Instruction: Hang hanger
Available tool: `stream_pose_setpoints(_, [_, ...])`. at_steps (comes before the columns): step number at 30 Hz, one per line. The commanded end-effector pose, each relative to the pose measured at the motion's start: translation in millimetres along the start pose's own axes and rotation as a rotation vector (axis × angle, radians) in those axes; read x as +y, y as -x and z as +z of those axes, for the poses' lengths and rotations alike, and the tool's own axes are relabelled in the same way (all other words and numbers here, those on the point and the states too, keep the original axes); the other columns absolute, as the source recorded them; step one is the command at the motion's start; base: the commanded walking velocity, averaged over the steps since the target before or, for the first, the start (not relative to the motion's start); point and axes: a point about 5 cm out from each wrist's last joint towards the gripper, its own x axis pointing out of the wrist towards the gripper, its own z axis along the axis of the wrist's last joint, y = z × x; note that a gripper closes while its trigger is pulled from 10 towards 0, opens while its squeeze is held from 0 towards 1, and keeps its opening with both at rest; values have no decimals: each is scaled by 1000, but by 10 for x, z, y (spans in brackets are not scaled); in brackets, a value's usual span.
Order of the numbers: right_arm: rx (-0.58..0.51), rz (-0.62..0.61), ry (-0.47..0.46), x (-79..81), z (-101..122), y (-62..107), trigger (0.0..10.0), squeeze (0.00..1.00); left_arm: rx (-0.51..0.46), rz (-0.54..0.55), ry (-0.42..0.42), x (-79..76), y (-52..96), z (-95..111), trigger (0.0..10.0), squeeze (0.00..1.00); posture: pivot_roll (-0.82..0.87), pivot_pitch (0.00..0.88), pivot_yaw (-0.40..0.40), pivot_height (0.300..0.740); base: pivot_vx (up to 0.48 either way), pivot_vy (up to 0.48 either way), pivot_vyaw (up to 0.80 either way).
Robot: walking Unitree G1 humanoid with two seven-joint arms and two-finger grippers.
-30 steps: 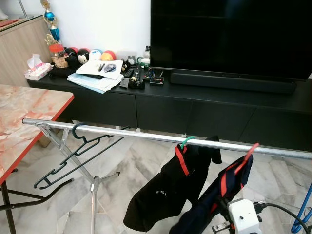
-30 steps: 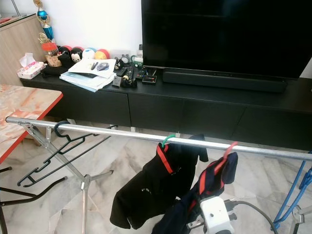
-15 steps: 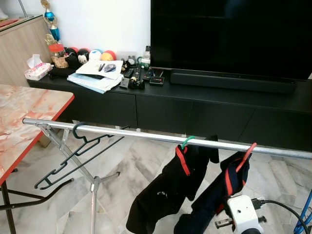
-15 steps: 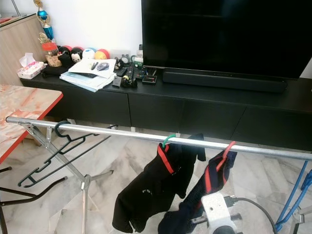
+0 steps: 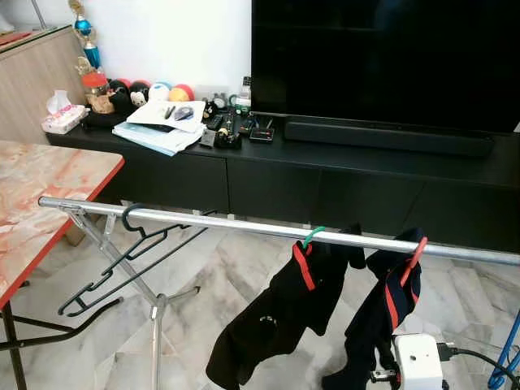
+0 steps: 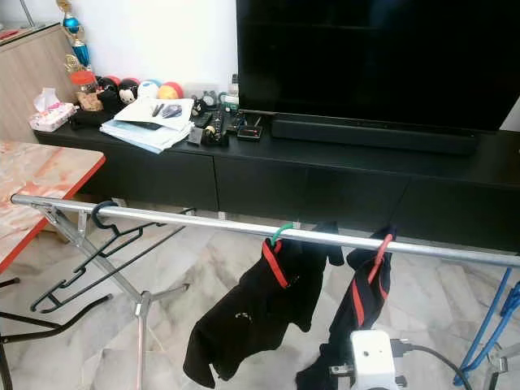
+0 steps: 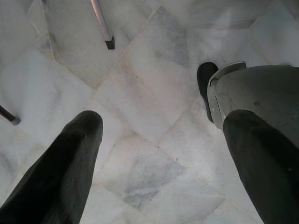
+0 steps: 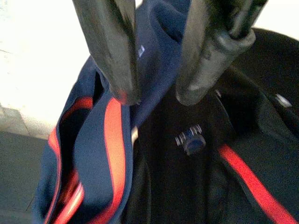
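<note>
Navy garment (image 5: 382, 325) has swung from slanted to hanging straight down; red hanger (image 5: 413, 253) is hooked on the rail (image 5: 203, 219), just right of the green hanger (image 5: 312, 236). Right gripper (image 8: 152, 95) is slightly open, empty, just in front of the garment. Left gripper (image 7: 159, 135) is wide open above the floor (image 7: 140, 70).

I've got the red hanger (image 5: 414, 253) hooked over the silver rail (image 5: 203, 219), out toward its right end. A dark navy garment with red stripes (image 5: 382, 313) hangs from it, drooping straight down. Just to its left on the same rail sits a green hanger (image 5: 313, 236) carrying a black garment (image 5: 276, 321). Far left, an empty black hanger (image 5: 122, 256) dangles tilted.
</note>
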Motion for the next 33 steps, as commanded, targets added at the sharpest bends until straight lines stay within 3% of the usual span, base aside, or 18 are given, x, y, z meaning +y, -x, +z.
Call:
stream_pose_setpoints(1, [-71,14,-33,10,122,35,10000,1000,43,-36,-15,-65,12,-92,10000,0,11,63,24,740,0,0,0])
stream_pose_setpoints(5, [-152,-9,-79,4,239,100,10000,1000,42,-35,-17,-59,12,-89,10000,0,14,62,24,740,0,0,0])
stream_pose_setpoints(7, [-219,-94,-130,-53,346,123,10000,1000,41,-34,-18,-53,12,-86,10000,0,12,63,27,740,0,0,0])
stream_pose_setpoints(8, [-236,-135,-145,-85,377,115,10000,922,41,-35,-20,-53,12,-86,10000,0,10,63,29,740,0,0,0])
stream_pose_setpoints(9, [-252,-186,-167,-124,409,94,10000,306,41,-36,-24,-53,12,-85,10000,0,9,62,31,740,0,0,0])
stream_pose_setpoints(10, [-255,-198,-176,-133,416,84,10000,306,41,-36,-27,-53,11,-85,10000,0,9,62,31,740,0,0,0])
stream_pose_setpoints(11, [-249,-230,-182,-156,420,54,10000,0,41,-38,-33,-54,11,-85,10000,0,9,62,31,740,0,0,0])
stream_pose_setpoints(16, [-189,-349,-254,-235,387,-147,10000,0,39,-41,-43,-55,11,-82,10000,0,18,58,34,740,0,0,0])
stream_pose_setpoints(19, [-108,-361,-239,-203,329,-302,10000,0,39,-40,-45,-53,12,-85,10000,0,21,56,40,740,0,0,0])
stream_pose_setpoints(21, [-98,-342,-301,-155,325,-383,10000,0,40,-40,-47,-53,13,-87,10000,0,23,55,42,740,0,0,0])
stream_pose_setpoints(24, [-53,-317,-303,-98,301,-523,10000,0,39,-40,-50,-52,12,-82,10000,0,23,56,46,740,0,0,0])
stream_pose_setpoints(33, [-104,-371,-330,-123,418,-677,10000,0,36,-38,-59,-49,12,-79,10000,0,32,55,48,740,0,0,0])
